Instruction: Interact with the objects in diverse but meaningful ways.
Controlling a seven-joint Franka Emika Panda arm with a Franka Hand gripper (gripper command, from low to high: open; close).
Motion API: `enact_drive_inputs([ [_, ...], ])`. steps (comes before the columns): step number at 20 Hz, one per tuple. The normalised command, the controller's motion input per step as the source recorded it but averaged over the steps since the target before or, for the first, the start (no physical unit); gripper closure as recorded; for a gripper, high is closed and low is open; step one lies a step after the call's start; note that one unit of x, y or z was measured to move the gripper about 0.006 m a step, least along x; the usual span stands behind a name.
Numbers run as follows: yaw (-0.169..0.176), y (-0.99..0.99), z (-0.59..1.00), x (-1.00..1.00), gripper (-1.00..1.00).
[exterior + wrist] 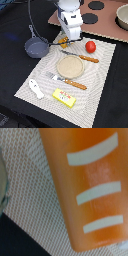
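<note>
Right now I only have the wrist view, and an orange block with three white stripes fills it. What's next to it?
Observer: A round red tomato lies on the exterior view's right of the gripper, apart from your orange striped loaf.
Operator: Other side?
Observer: A grey saucepan sits at the edge of the woven mat, on the exterior view's left.
Operator: Mid-mat?
Observer: A round tan plate lies between a wooden-handled knife and a wooden-handled fork.
</note>
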Motion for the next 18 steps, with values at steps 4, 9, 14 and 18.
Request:
enact_drive_inputs([
  [4, 0.066, 0.10, -0.17, 0.08, -1.00],
  [9, 0.067, 0.08, -0.15, 0.09, 1.00],
  [14, 0.065, 0.04, -0.10, 0.08, 1.00],
  [18, 0.067, 0.05, -0.03, 0.11, 1.00],
])
